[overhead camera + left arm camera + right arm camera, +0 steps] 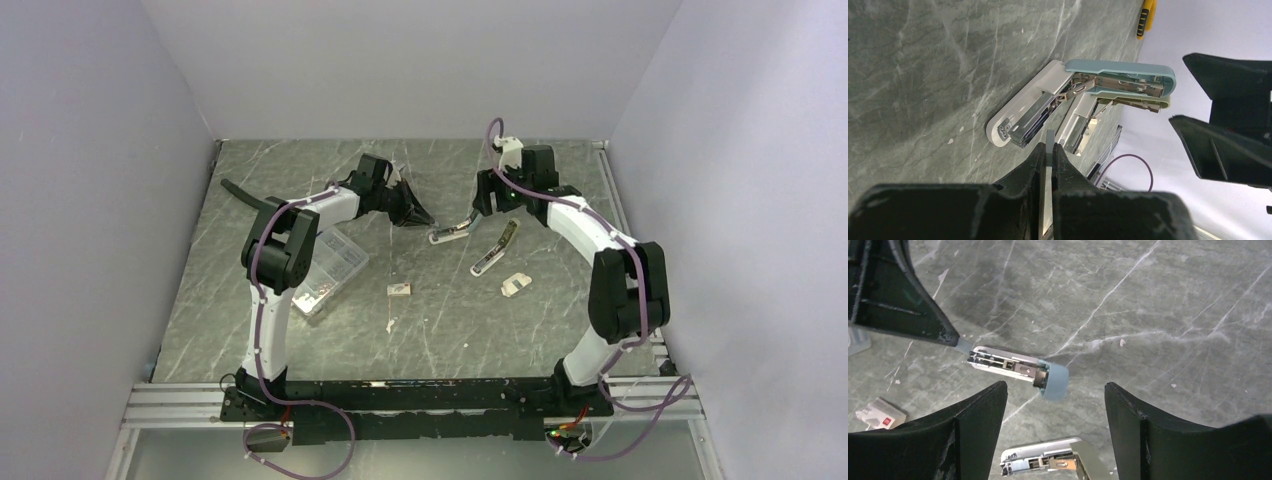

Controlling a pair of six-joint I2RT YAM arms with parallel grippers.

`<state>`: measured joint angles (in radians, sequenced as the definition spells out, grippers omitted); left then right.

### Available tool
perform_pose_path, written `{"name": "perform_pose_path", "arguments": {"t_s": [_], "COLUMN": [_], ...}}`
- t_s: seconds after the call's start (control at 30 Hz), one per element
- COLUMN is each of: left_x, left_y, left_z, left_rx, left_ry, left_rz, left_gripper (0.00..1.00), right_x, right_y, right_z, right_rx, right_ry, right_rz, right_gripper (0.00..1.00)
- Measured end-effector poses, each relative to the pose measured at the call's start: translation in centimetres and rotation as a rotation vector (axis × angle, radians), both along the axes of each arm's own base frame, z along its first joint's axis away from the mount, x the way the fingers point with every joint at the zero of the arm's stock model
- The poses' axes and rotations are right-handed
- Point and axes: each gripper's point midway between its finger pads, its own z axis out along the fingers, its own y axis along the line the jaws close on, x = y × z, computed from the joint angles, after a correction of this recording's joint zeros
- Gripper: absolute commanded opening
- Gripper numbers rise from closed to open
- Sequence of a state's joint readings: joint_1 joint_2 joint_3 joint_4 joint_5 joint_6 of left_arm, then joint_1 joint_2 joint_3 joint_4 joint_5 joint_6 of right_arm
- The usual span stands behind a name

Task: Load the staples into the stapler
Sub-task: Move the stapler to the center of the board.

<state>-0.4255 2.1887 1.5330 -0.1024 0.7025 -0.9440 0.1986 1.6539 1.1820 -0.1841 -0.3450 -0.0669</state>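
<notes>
The left tool [1049,150] pinched a thin grey strip [1050,137] at the open blue-lidded stapler [1073,100]; the right tool [1054,390] gaped wide above it. The tiny white cardboard staple box [399,288] lay on the counter [300,350], apart from both.

Soft, even light pours down from overhead, leaving only faint shadows on the grey table [430,340]. Sharp glints flash off the stapler [1038,112]'s metal rail in the left wrist view. Up close, the right gripper [1055,387]'s fingers [973,440] loom dark and slightly blurred.
</notes>
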Motion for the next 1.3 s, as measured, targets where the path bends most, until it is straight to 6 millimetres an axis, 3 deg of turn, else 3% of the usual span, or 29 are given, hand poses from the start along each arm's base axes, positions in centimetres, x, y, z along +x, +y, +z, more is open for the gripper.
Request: {"name": "perform_pose_path", "arguments": {"t_s": [0.2,0.37,0.53,0.63,0.73,1.03,1.13,1.3], "left_x": [0.0,-0.1,-0.4,-1.0,-2.0,-4.4,-4.5,-5.7], "left_y": [0.3,0.7,1.2,1.5,1.8,2.5,2.1,1.6], "left_z": [-0.1,0.1,0.5,0.8,1.2,3.1,3.3,2.1], "left_rx": [-0.002,-0.001,0.0,-0.008,-0.019,-0.046,-0.055,-0.041], "left_ry": [0.006,0.001,-0.006,-0.009,-0.011,-0.036,-0.05,-0.026], "left_rz": [0.001,0.004,0.004,0.001,-0.008,-0.007,-0.01,-0.018], "left_gripper": [0.03,0.03,0.03,0.03,0.03,0.03,0.03,0.03], "right_x": [0.7,0.3,0.0,-0.2,-1.1,-6.8,-6.9,-6.5], "right_y": [0.8,1.3,1.9,2.3,2.6,5.2,6.1,5.6], "right_z": [-2.5,-4.3,-4.5,-4.3,-4.5,-3.5,-2.8,-3.2], "right_rx": [0.008,0.024,0.066,0.094,0.116,0.144,0.15,0.144], "right_ry": [0.071,0.135,0.168,0.182,0.202,0.199,0.174,0.163], "right_rz": [-0.011,-0.022,-0.028,-0.041,-0.058,-0.074,-0.072,-0.122], "right_gripper": [0.68,0.54,0.32,0.26,0.24,0.22,0.22,0.23]}}
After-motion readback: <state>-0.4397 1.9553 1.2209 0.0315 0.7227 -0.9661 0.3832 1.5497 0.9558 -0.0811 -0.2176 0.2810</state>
